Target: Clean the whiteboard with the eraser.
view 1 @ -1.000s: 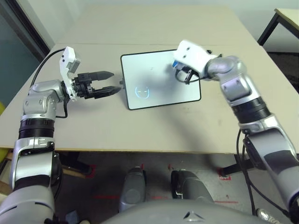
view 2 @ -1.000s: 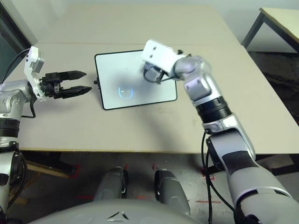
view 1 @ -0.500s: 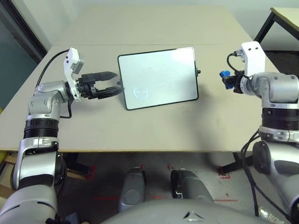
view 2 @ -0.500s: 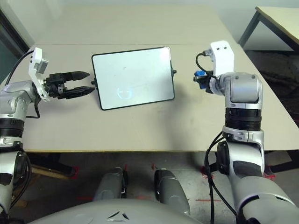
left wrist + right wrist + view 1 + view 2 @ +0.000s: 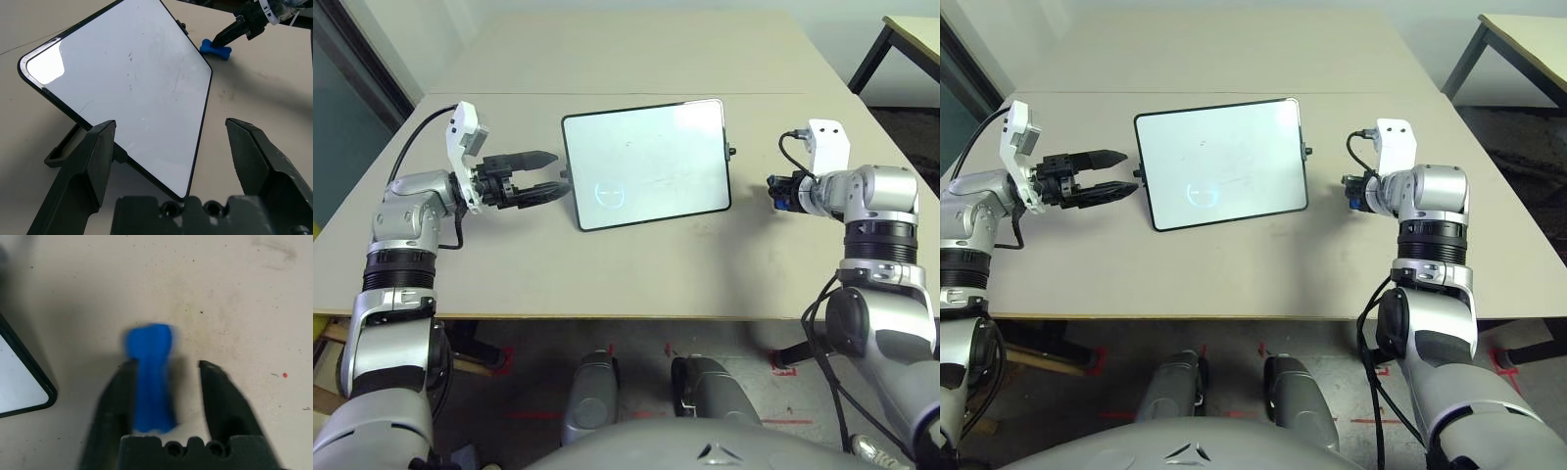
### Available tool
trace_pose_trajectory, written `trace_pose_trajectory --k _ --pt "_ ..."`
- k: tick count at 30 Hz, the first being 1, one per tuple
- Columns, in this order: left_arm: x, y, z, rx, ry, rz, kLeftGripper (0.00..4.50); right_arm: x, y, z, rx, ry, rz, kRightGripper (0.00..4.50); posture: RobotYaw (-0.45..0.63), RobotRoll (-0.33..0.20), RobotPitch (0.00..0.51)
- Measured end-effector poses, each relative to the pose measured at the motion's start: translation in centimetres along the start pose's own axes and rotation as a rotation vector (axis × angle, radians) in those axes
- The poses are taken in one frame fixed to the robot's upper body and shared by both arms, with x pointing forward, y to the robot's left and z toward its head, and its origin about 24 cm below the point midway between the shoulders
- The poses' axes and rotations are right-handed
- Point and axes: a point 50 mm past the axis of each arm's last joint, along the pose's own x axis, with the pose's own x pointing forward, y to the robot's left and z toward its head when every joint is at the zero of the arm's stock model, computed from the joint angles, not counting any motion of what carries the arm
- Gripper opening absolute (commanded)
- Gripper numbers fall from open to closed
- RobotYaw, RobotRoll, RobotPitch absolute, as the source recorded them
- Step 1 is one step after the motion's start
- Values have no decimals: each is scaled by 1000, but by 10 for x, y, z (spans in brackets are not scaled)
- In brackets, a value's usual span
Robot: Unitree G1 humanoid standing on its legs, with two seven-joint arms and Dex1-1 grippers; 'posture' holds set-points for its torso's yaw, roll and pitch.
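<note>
The whiteboard (image 5: 646,162), white in a thin black frame, rests on the table with a faint blue circle mark (image 5: 610,192) near its left edge. My left gripper (image 5: 548,174) is open just left of the board, its fingers (image 5: 93,156) pointing at the board's left edge. The blue eraser (image 5: 215,50) lies on the table to the right of the board. My right gripper (image 5: 779,194) hovers over it, open, and the eraser (image 5: 150,377) sits between the spread fingers, close to one of them.
The beige table (image 5: 636,274) has bare surface in front of and behind the board. A second table (image 5: 913,34) stands at the far right. A black cable (image 5: 411,147) loops from my left wrist.
My right arm swung off the board to its right side and came down to the table. The eraser, gripped before, now sits between opened fingers. The left arm barely moved.
</note>
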Motion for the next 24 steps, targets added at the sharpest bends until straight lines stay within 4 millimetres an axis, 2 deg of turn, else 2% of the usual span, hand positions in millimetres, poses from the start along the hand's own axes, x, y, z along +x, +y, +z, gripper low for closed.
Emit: trace_pose_trajectory --k 3,4,7,11,14,18,24 --pt "0 0 0 1 1 1 4500 1 0 -4 -1 10 8 4374 266 0 71" --pt "0 0 0 1 2 2 4500 1 0 -4 -1 11 10 4446 263 0 70" --pt "-6 1 0 2 10 16 4500 -7 -5 0 -11 -29 13 4446 263 0 70" --pt "-21 4 7 17 -8 75 4500 -24 -21 20 -33 -201 -11 4446 260 0 67" --pt "-29 7 9 34 -33 138 4500 -29 -34 24 26 -369 11 4446 265 0 68" --pt "-38 21 1 64 -129 384 4500 -26 -58 17 88 -542 -31 4446 270 0 68" --pt "-54 42 -5 63 -266 805 4500 -14 -70 4 74 -702 -48 4446 265 0 79"
